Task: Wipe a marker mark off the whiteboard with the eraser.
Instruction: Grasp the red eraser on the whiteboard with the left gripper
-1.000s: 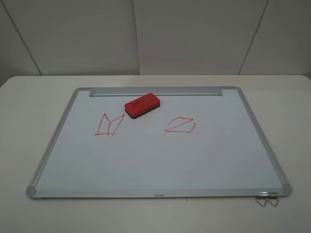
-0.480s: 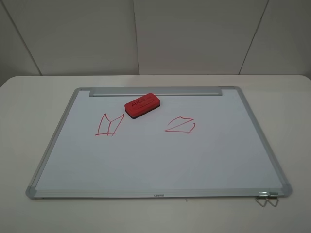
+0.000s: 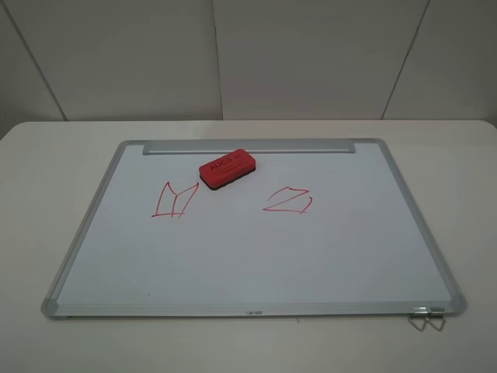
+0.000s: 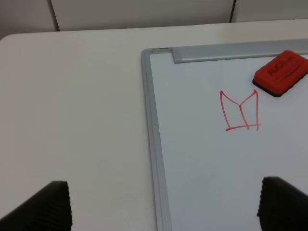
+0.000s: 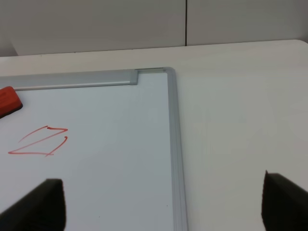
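The whiteboard (image 3: 256, 256) lies flat on the table, its silver strip along the far edge. On its far middle rests the red eraser (image 3: 227, 168), black felt down. The marker mark (image 3: 175, 200), two tall pointed red shapes, sits just left of and nearer than the eraser. Neither gripper shows in the exterior high view. My left gripper (image 4: 163, 211) hangs open over the board's left frame (image 4: 150, 120), short of the marker mark (image 4: 240, 111) and eraser (image 4: 281, 72). My right gripper (image 5: 161, 207) is open above the right frame (image 5: 173, 134); the eraser (image 5: 8, 102) is at that view's edge.
A flatter Z-like red scribble (image 3: 288, 201) lies right of the eraser, also seen as the scribble (image 5: 41, 141). A metal wire clip (image 3: 427, 319) sticks out at the board's near right corner. The cream table (image 3: 46, 179) surrounds the board, with white wall panels behind.
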`<state>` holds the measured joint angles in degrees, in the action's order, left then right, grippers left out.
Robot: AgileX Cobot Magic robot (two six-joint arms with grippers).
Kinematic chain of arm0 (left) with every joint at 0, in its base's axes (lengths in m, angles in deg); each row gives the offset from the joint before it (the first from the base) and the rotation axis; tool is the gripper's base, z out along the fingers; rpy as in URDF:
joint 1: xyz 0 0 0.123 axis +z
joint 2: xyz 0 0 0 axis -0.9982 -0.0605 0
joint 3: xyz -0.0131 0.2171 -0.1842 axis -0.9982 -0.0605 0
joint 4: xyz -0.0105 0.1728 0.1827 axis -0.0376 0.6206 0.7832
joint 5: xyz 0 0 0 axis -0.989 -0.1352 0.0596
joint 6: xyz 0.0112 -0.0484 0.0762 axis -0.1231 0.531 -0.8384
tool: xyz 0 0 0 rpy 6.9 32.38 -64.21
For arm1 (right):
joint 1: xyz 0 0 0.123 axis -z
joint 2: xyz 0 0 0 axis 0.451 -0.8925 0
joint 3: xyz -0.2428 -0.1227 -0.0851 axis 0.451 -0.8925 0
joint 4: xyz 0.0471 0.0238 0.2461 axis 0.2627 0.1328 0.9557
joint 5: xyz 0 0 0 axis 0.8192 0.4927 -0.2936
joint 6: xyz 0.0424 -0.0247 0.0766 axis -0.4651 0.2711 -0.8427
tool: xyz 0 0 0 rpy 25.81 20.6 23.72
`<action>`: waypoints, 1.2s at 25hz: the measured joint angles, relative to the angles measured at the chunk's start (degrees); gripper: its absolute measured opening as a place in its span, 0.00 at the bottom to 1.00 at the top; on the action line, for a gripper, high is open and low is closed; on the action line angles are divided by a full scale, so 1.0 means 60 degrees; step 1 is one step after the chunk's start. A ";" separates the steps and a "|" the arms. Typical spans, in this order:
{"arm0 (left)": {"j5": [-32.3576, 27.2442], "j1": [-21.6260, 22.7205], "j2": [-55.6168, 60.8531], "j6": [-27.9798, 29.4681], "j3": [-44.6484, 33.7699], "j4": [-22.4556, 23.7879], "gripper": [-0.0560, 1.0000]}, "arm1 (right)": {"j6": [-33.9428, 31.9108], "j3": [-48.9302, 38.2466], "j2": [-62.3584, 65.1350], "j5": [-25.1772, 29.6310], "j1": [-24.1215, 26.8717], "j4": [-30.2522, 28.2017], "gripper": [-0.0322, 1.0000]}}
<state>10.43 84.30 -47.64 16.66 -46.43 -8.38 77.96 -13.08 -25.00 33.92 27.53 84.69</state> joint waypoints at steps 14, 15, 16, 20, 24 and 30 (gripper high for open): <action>0.1425 -0.0764 -0.6333 -0.0952 0.1848 0.0065 0.79 | 0.0000 0.0000 0.0000 0.0000 0.0000 0.0000 0.73; 0.1435 -0.0764 -0.7154 -0.1449 0.2158 0.0059 0.79 | 0.0000 0.0000 0.0000 0.0000 0.0000 0.0000 0.73; 0.1435 -0.0764 -0.7963 -0.1878 0.2579 -0.0021 0.79 | 0.0000 0.0000 0.0000 0.0000 0.0000 0.0000 0.73; 0.1412 -0.0764 -1.0827 -0.2953 0.4508 -0.1124 0.79 | 0.0000 0.0000 0.0000 0.0000 0.0000 0.0000 0.73; 0.1138 -0.0764 -1.3476 -0.3754 0.6461 -0.2136 0.79 | 0.0000 0.0000 0.0000 0.0000 0.0000 0.0000 0.73; 0.0094 -0.1372 -1.6895 -0.3896 0.9098 -0.2323 0.79 | 0.0000 0.0000 0.0000 0.0000 0.0000 0.0000 0.73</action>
<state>10.99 76.07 -149.00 -6.72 8.16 -22.32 77.96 -13.08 -25.00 33.92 27.53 84.69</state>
